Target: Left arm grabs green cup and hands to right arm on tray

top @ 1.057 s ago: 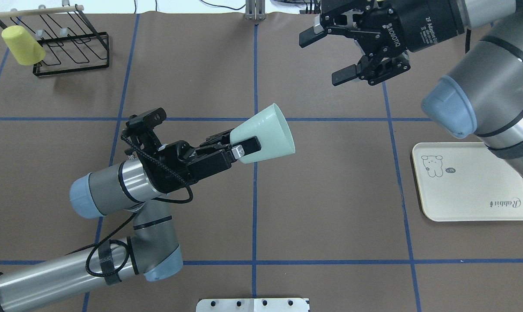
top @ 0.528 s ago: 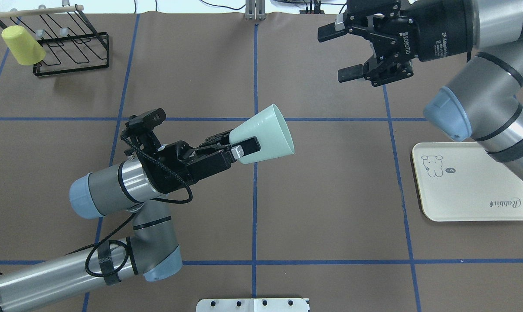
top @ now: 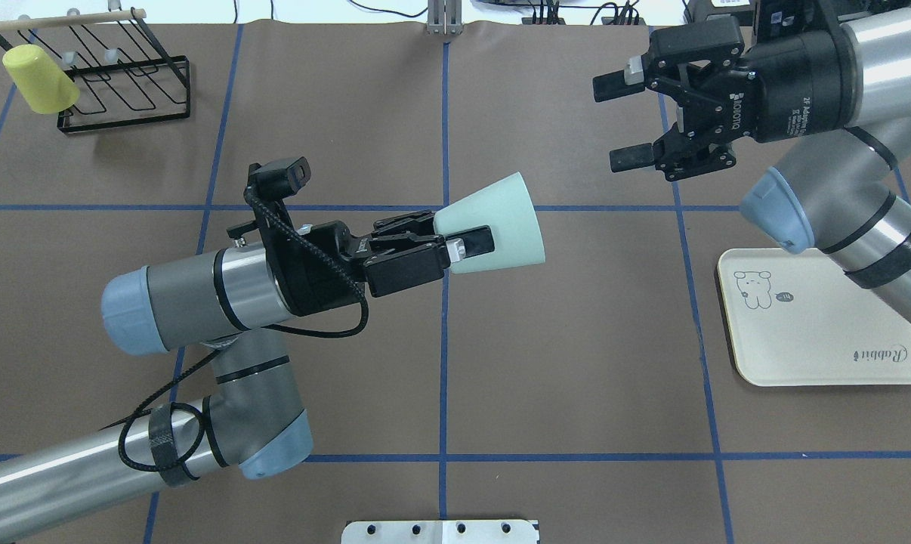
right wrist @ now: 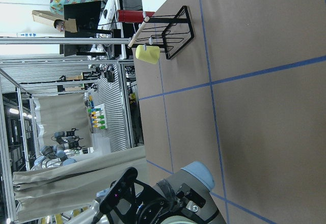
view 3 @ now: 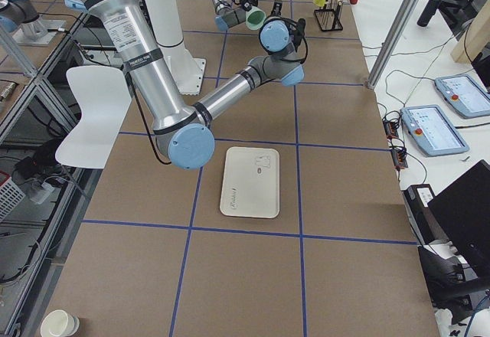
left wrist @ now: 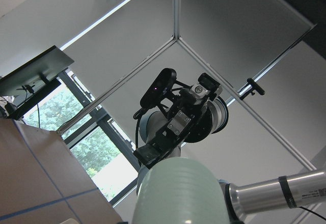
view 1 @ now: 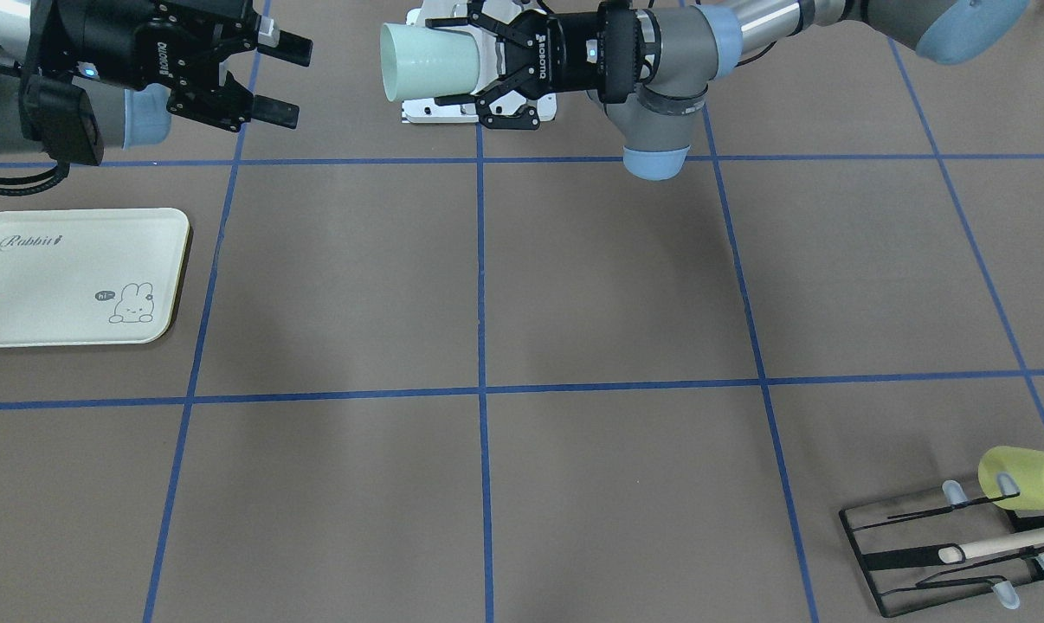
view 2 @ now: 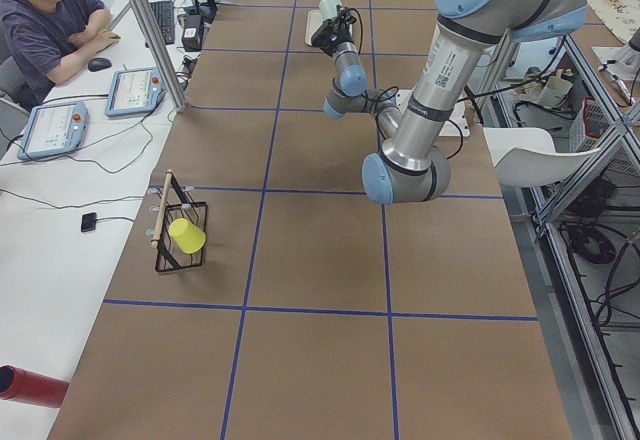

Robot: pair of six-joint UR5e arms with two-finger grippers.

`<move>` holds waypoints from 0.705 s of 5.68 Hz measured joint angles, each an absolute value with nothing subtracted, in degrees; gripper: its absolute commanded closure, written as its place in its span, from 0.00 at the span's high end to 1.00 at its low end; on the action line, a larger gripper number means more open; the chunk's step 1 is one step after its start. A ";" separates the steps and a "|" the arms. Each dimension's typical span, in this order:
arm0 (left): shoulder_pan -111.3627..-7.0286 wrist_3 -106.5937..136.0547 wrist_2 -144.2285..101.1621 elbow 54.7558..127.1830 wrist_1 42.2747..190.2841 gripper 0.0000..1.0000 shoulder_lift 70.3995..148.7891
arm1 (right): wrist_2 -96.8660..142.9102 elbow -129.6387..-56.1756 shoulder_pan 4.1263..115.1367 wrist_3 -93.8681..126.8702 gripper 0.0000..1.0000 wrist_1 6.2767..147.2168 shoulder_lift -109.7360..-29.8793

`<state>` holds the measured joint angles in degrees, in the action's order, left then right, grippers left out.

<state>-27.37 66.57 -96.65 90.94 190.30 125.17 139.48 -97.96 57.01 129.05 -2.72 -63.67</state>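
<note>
My left gripper (top: pixel 461 236) is shut on the base end of the pale mint-green cup (top: pixel 501 219). It holds the cup on its side above the table's middle, mouth toward the right arm. In the front-facing view the cup (view 1: pixel 427 61) sticks out of the left gripper (view 1: pixel 468 69). My right gripper (top: pixel 612 123) is open and empty, facing the cup from the far right with a clear gap between them; it also shows in the front-facing view (view 1: pixel 290 80). The cream tray (top: pixel 826 332) lies empty at the right, partly under the right arm.
A black wire rack (top: pixel 123 83) stands at the far left corner with a yellow-green cup (top: pixel 40 79) hung on it. A white mounting plate (top: pixel 440 531) sits at the near edge. An operator (view 2: pixel 50 20) sits beside the table's far end.
My left arm has carried the cup slightly to the right and levelled it, so its mouth no longer shows from above. My right gripper has moved right and nearer, still open.
</note>
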 measured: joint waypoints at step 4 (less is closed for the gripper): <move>-36.49 72.94 -113.00 95.39 177.72 0.05 124.87 | 128.24 -99.80 51.39 139.13 1.00 -13.65 -66.79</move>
